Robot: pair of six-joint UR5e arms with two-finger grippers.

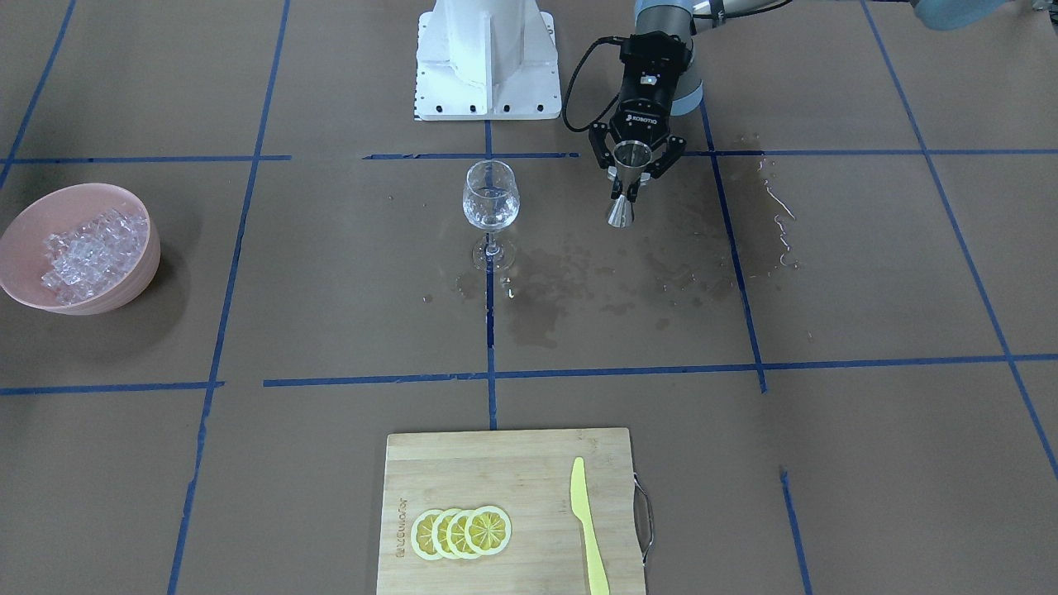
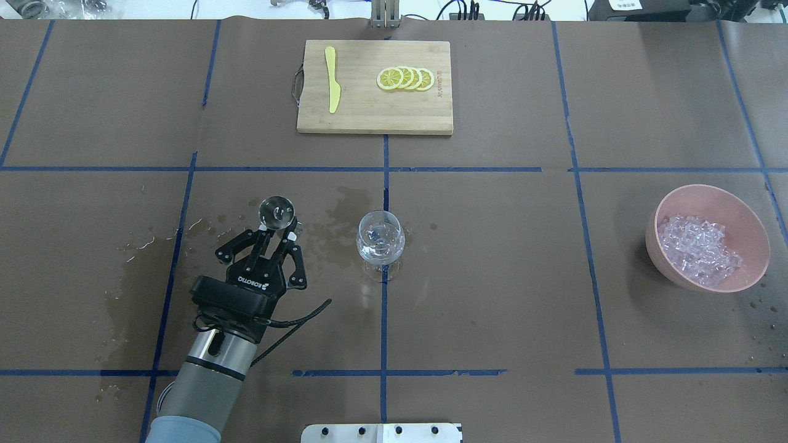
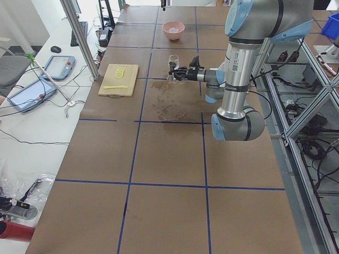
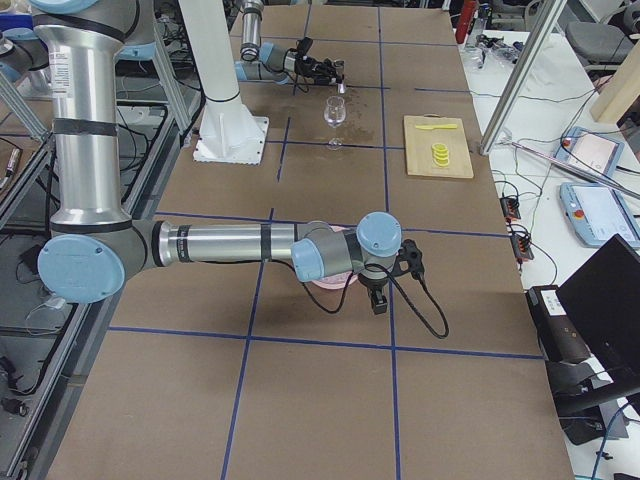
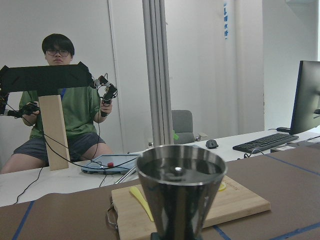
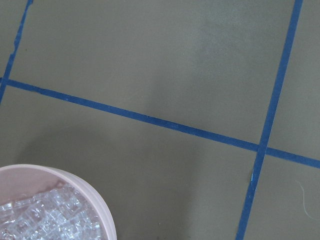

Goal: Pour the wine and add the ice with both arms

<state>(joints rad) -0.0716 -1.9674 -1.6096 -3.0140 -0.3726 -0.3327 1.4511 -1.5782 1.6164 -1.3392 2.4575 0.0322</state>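
Steel jigger (image 1: 621, 213), smooth and light, is clamped upright at its narrow waist by the closed fingers of the left gripper (image 1: 626, 175), just beside the glass (image 1: 490, 198). A shallow pool of wine (image 1: 489, 216) is seen in this thin, fragile vessel, which is judged best taken by the stem. Slippery ice (image 1: 87, 252) is heaped in the pink bowl (image 1: 145, 264), well apart. The right gripper (image 4: 378, 298) is seen near the bowl, but whether it is open cannot be told.
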